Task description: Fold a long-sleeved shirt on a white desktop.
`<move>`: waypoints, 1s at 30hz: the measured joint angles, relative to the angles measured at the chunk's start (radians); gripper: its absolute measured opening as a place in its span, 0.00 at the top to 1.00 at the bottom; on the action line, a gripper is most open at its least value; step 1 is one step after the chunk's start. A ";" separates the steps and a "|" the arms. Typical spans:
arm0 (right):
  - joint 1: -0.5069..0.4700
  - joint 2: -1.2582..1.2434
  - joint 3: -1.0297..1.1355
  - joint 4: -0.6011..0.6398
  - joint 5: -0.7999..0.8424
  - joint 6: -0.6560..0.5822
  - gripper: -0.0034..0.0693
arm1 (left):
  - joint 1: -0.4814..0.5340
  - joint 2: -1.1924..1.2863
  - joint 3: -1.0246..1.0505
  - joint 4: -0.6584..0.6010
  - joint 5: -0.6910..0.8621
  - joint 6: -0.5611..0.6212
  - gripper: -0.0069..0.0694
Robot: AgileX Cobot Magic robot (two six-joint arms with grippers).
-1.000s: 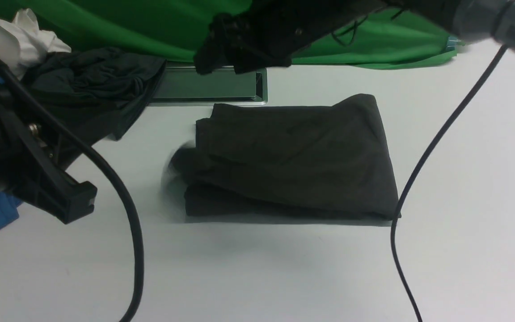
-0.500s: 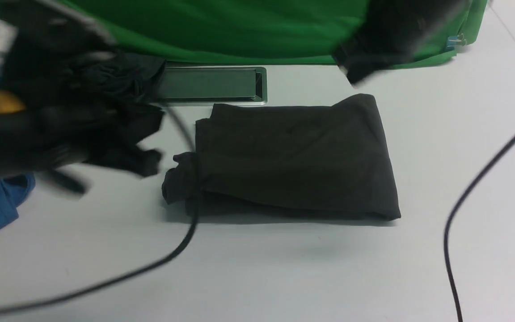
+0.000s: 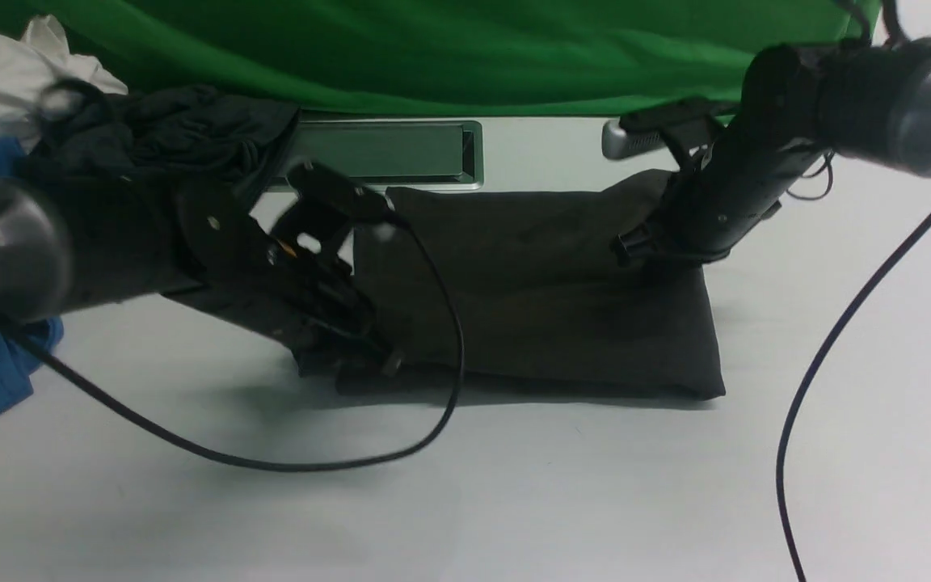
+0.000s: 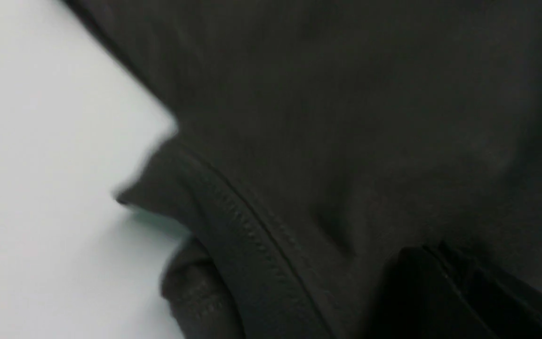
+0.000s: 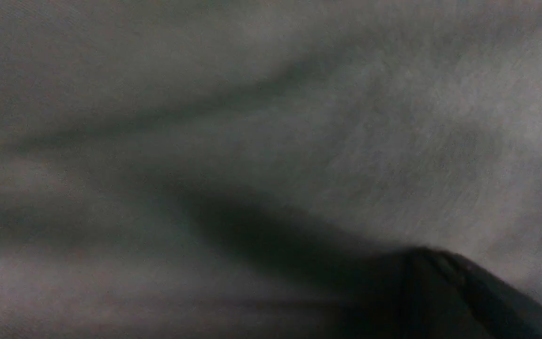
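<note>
Both arms have dropped onto the folded long-sleeved shirt (image 3: 546,291) mid-tabletop (image 3: 514,501), left gripper (image 3: 352,339) and right gripper (image 3: 643,246) jaws together.

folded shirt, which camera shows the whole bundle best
The front view: the long-sleeved shirt lies whole, a folded rectangle on the white desktop, with the left gripper and right gripper at opposite ends. The left wrist view shows only a stitched hem beside white tabletop; the right wrist view shows just blurred wrinkled fabric.
</note>
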 joint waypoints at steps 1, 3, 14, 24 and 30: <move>-0.002 0.009 0.000 0.002 -0.002 -0.005 0.93 | 0.000 0.017 0.000 0.015 -0.001 -0.003 0.89; -0.008 0.017 0.000 0.003 -0.007 -0.012 0.93 | 0.000 0.026 -0.008 0.034 -0.010 -0.021 0.89; -0.037 -0.023 -0.130 -0.006 -0.025 -0.016 0.93 | 0.000 -0.222 -0.006 0.097 0.003 -0.061 0.89; -0.067 0.030 -0.138 -0.006 -0.072 -0.016 0.91 | 0.000 -0.838 0.167 0.081 -0.100 -0.069 0.89; -0.068 -0.073 -0.120 -0.007 0.052 -0.005 0.91 | 0.000 -1.213 0.376 0.050 -0.120 -0.070 0.89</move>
